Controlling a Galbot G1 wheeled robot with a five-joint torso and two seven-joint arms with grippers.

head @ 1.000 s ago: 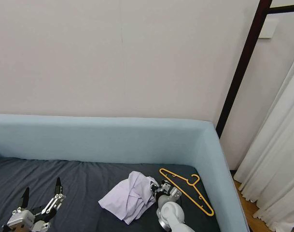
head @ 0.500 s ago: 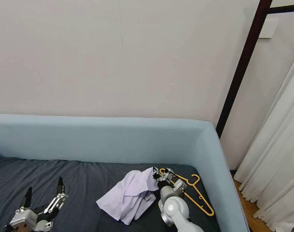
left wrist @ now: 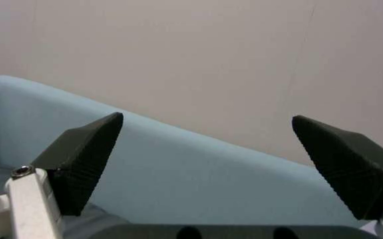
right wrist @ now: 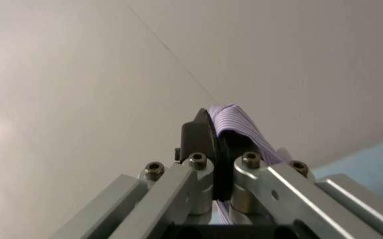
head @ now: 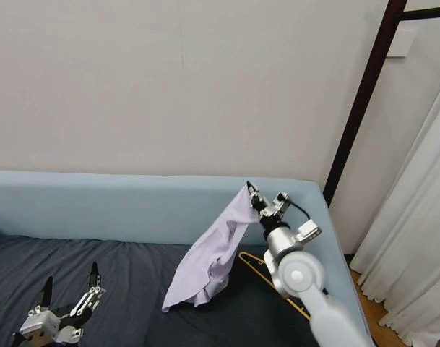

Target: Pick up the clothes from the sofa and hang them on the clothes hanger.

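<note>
right pincer [head: 252, 191]: up in front of the top edge of the sofa back, near 4 o'clock from the middle of the head view; clamped together on a top corner of the shirt
right wrist view: the right pincer [right wrist: 212, 130] closes its dark pads flat on a fold of the lilac striped shirt [right wrist: 241, 124], with bare wall behind
shirt [head: 209, 260]: hangs from the right pincer, trailing toward 7 o'clock from the grip; most of it is in the air in front of the sofa back; whether its lower hem touches the dark seat cannot be told
hanger [head: 250, 260]: orange, flat on the seat, at 4 o'clock from the shirt's hem, partly hidden behind the right arm
sofa [head: 133, 206]: pale blue back and side, dark grey seat
left pincer [head: 71, 275]: low at 7 o'clock in the head view, over the seat, well apart from the shirt; fingers wide apart, nothing between them
left wrist view: the left pincer [left wrist: 206, 119] has its two ribbed pads spread apart, facing the sofa back and the wall
post [head: 360, 101]: dark, leaning, at 2 o'clock
curtain [head: 415, 253]: white, at 4 o'clock, past the sofa's end
</note>
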